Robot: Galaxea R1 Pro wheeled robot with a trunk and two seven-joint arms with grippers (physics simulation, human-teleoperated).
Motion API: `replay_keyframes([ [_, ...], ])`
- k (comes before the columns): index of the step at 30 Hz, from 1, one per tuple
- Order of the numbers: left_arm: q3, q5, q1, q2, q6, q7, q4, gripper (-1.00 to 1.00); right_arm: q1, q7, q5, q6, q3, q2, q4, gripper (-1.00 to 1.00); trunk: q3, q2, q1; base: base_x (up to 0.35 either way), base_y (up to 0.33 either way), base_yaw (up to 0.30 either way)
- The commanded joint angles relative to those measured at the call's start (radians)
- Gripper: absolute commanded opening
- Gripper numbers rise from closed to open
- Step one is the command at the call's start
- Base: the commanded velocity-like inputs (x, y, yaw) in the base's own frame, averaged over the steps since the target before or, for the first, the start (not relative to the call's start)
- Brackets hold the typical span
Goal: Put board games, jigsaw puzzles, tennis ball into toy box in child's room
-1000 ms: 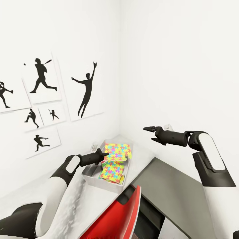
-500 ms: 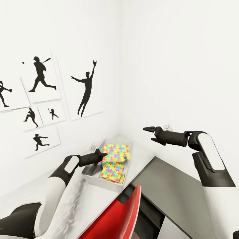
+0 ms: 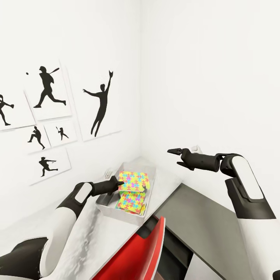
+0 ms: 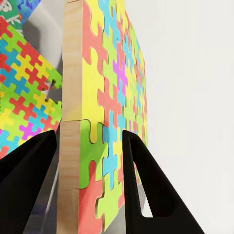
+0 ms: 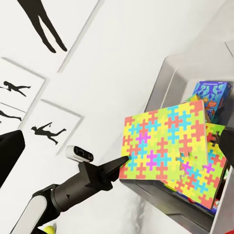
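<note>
Left wrist view: left gripper [image 4: 90, 161] clamped on one jigsaw puzzle [image 4: 105, 112], its two dark fingers [image 4: 146, 185] set either side of the thin board, wooden edge facing the camera. Head view: same gripper [image 3: 116, 182] holds that puzzle [image 3: 134, 182] tilted up on edge over the toy box [image 3: 112, 208], above its open top. Second jigsaw puzzle [image 3: 131, 203] lies flat inside the box, beneath the held one. Right wrist view: a blue printed board game [image 5: 210, 97] stands in the far end of the box [image 5: 168, 83], behind the raised puzzle [image 5: 165, 146]. Toy box rests on the pale table [image 3: 89, 241], near the wall corner. Right gripper [image 3: 174, 150] hangs in the air above the table, well apart from the box, fingers spread wide apart at the tips and empty. Red chair [image 3: 136, 252] just beside the table edge. Silhouette posters [image 3: 101, 101] on the wall.
</note>
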Motion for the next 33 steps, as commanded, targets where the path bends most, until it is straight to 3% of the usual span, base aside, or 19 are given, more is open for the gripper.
replay_keyframes([
  [1,0.008,-0.003,-0.001,-0.001,0.006,-0.002,0.000,-1.00,-0.001,-0.010,-0.010,0.000,0.001,-0.001,-0.001,1.00,-0.002,-0.002,0.001,0.000,0.000,0.000],
  [16,0.011,0.001,-0.001,0.032,0.001,-0.003,0.002,-1.00,-0.002,-0.010,-0.010,0.002,0.001,0.000,-0.001,1.00,-0.013,-0.002,0.001,0.000,0.000,0.000],
  [33,0.009,0.007,-0.001,0.031,0.002,-0.014,0.002,-1.00,-0.003,-0.010,-0.010,0.002,0.003,0.001,-0.001,1.00,-0.041,-0.002,0.001,0.000,0.000,0.000],
])
